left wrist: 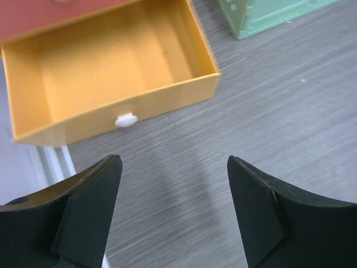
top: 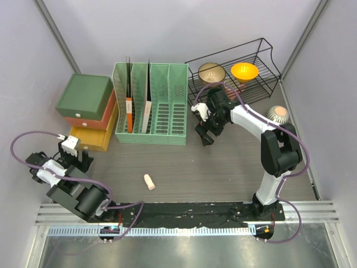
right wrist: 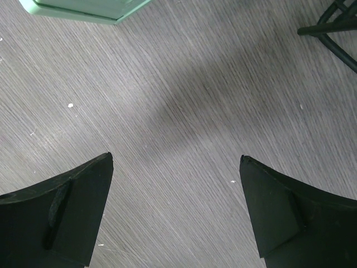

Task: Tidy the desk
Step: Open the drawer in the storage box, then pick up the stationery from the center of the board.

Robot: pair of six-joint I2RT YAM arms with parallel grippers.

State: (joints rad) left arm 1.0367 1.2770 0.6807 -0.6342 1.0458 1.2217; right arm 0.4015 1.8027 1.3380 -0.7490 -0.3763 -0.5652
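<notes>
Desk (top: 223, 167) and clutter handle differently: we judge the dark wood-grain top, flat under both arms from the near rail to the far wall, to be rigid, heavy and fixed, nothing to lift. Left of its middle lies a small pale cylinder (top: 149, 181), probably light and apt to roll, so we would pinch it across its short width. At left the yellow drawer (left wrist: 167, 103) stands pulled out; its white knob (left wrist: 126, 119) is the spot to hold. The left gripper (left wrist: 174, 162) hovers just before that knob, jaws apart, holding nothing; the right gripper (right wrist: 175, 158) hangs over bare desk beside the green file rack (top: 167, 106), jaws wide, empty.
</notes>
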